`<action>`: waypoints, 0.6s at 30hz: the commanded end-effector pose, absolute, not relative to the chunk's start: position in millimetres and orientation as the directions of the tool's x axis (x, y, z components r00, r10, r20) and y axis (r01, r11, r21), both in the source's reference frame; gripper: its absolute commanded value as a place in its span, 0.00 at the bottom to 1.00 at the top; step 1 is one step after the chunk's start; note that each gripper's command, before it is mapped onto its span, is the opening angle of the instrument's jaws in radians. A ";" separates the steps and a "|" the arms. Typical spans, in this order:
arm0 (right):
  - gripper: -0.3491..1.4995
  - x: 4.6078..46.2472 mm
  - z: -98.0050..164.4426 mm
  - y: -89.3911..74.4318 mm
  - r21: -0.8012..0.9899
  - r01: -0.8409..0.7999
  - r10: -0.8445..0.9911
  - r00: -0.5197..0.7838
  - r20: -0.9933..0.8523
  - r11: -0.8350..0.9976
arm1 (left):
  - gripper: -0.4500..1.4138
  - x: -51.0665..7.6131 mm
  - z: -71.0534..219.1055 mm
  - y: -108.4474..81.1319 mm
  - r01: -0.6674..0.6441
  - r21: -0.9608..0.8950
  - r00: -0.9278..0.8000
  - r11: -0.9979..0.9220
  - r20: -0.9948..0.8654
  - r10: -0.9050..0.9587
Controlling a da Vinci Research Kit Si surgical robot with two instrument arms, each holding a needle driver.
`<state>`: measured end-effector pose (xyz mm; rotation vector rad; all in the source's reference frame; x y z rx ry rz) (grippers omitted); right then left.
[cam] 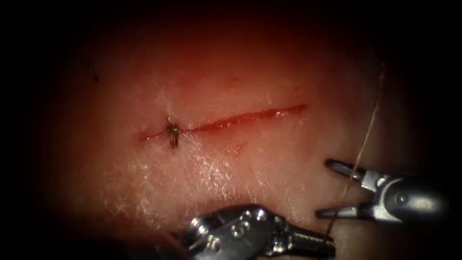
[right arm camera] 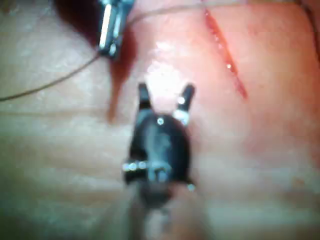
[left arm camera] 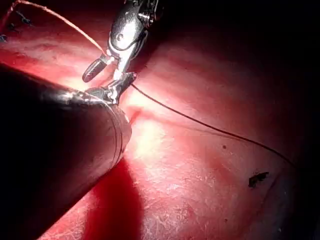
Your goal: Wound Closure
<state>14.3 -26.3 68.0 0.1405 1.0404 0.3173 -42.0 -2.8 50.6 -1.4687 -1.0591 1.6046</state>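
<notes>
- The tissue is pale pink, and a long thin cut runs across it, rising a little toward the right.
- Red fluid sits along the cut and makes it shine.
- Near the left end of the cut there is a small dark knot of thread, right on the cut line.
- The left hand lies low in the endoscope view, below the cut, with its tip pointing to the right.
- The left hand is closed and grips the thread at its tip.
- From there the thread goes up and to the right, thin and straight, well away from the right end of the cut.
- The right hand comes in from the right, just above the left hand's tip.
- Its two jaws are spread wide apart and it holds nothing.
- The thread passes in front of those spread jaws.
- In the left wrist view the left hand pinches the thread, and the right hand sits just beside it with its jaws apart.
- In the right wrist view the right hand hangs with its jaws apart over the tissue, near the cut.
- The left hand is there too, with thread trailing away from it.
- I cannot tell where the needle is.
</notes>
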 end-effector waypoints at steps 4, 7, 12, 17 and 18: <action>0.77 14.9 68.9 -27.0 0.263 -0.190 0.323 0.464 -0.825 0.946 | 0.00 -41.3 50.4 -0.3 0.015 -0.894 -0.084 -0.448 -0.448 0.890; 0.77 14.9 68.9 -27.0 0.263 -0.190 0.322 0.464 -0.825 0.946 | 0.00 -40.0 50.6 3.2 -0.007 -0.872 -0.064 -0.490 -0.489 0.870; 0.77 14.8 68.9 -27.0 0.263 -0.189 0.322 0.464 -0.825 0.946 | 0.00 -37.2 51.8 10.3 -0.074 -0.827 -0.033 -0.557 -0.556 0.831; 0.77 14.6 68.9 -26.9 0.263 -0.189 0.322 0.464 -0.825 0.946 | 0.00 -33.1 54.6 22.8 -0.183 -0.781 -0.018 -0.597 -0.604 0.797; 0.77 14.6 68.9 -26.9 0.263 -0.189 0.322 0.464 -0.825 0.946 | 0.00 -32.8 54.8 23.6 -0.189 -0.779 -0.017 -0.597 -0.606 0.796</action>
